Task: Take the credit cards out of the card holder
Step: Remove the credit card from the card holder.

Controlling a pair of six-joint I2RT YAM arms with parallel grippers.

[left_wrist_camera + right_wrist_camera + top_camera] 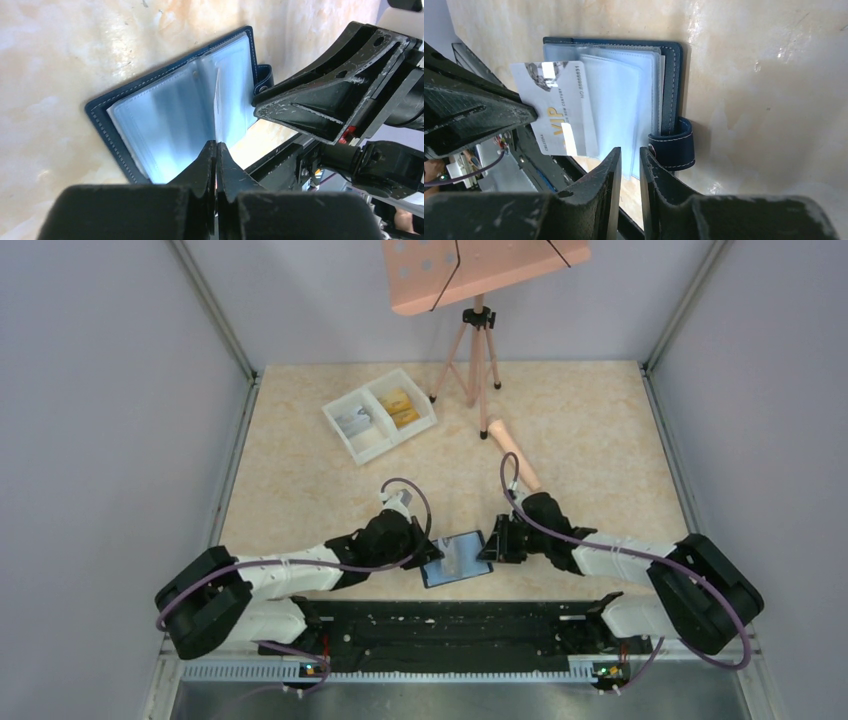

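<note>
The blue card holder (445,575) lies open on the table's near edge between both grippers, pale sleeves up; it also shows in the left wrist view (165,115) and the right wrist view (671,75). My left gripper (437,552) (216,144) is shut on a grey-silver VIP credit card (559,110), seen edge-on from its own wrist (217,107), fully drawn out of a sleeve. My right gripper (490,548) (630,150) sits at the wallet's tab side, jaws nearly closed with the sleeve edges between them. Yellow-orange cards (400,405) and a grey card (352,420) lie in a tray.
The white two-compartment tray (340,435) stands at the back left of centre. A tripod (475,350) carrying a pink board (480,270) stands at the back. A pink cylinder (515,455) lies behind the right arm. The black base rail (450,625) runs just below the wallet.
</note>
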